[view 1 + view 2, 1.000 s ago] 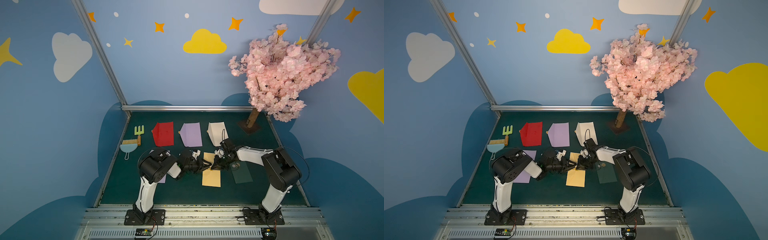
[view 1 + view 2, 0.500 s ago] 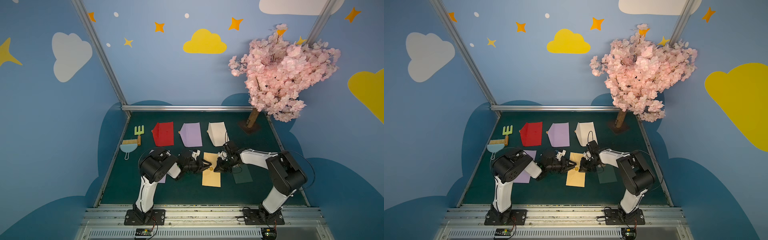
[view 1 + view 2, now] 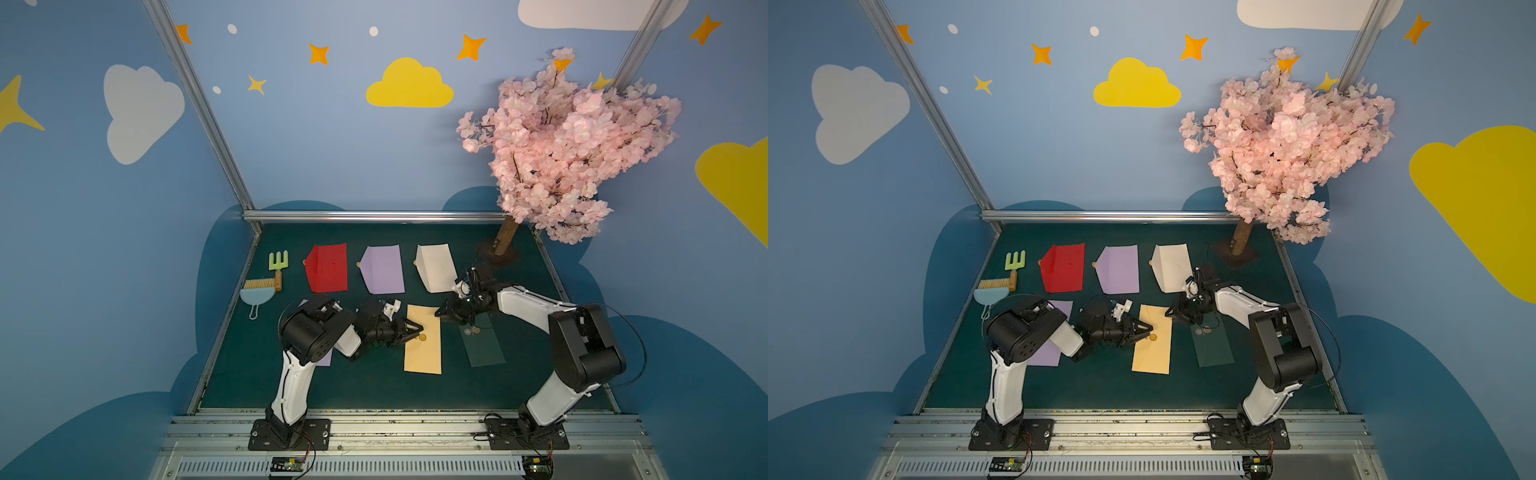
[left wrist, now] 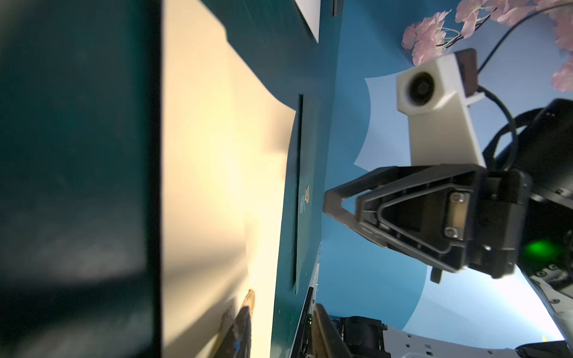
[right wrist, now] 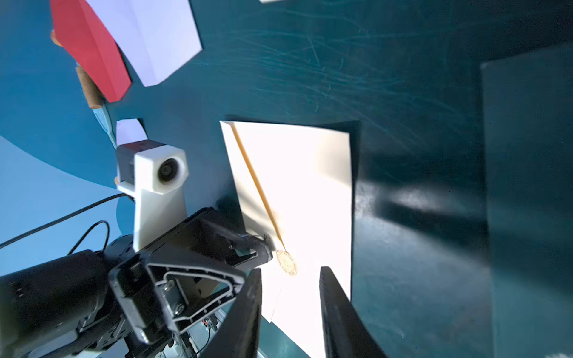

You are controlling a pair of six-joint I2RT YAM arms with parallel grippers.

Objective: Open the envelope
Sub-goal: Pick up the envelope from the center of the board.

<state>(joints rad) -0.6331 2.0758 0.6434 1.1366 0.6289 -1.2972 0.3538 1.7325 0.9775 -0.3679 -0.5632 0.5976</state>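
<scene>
The yellow envelope (image 3: 424, 353) (image 3: 1152, 353) lies flat mid-table, its flap down, with a round gold seal (image 3: 422, 337) (image 5: 286, 262) at the flap's tip. My left gripper (image 3: 415, 330) (image 4: 280, 310) reaches in from the left and is open. One of its fingertips (image 4: 243, 313) rests on the paper right beside the seal (image 4: 249, 299); the other stands clear above. My right gripper (image 3: 440, 312) (image 5: 290, 269) hovers open at the envelope's far right corner, holding nothing; the envelope (image 5: 310, 186) shows between its fingers.
A red envelope (image 3: 327, 268), a lilac envelope (image 3: 383, 269) and a white envelope (image 3: 434, 266) lie in a row behind. A dark green envelope (image 3: 482, 340) lies just right of the yellow one, another lilac one (image 3: 1046, 353) under the left arm. Brush, dustpan (image 3: 257, 291) and fork (image 3: 277, 266) sit far left; a blossom tree (image 3: 573, 145) stands back right.
My right gripper has gone from shut to open and drawn back a little toward the envelope's far right corner. The left gripper has stayed by the seal.
</scene>
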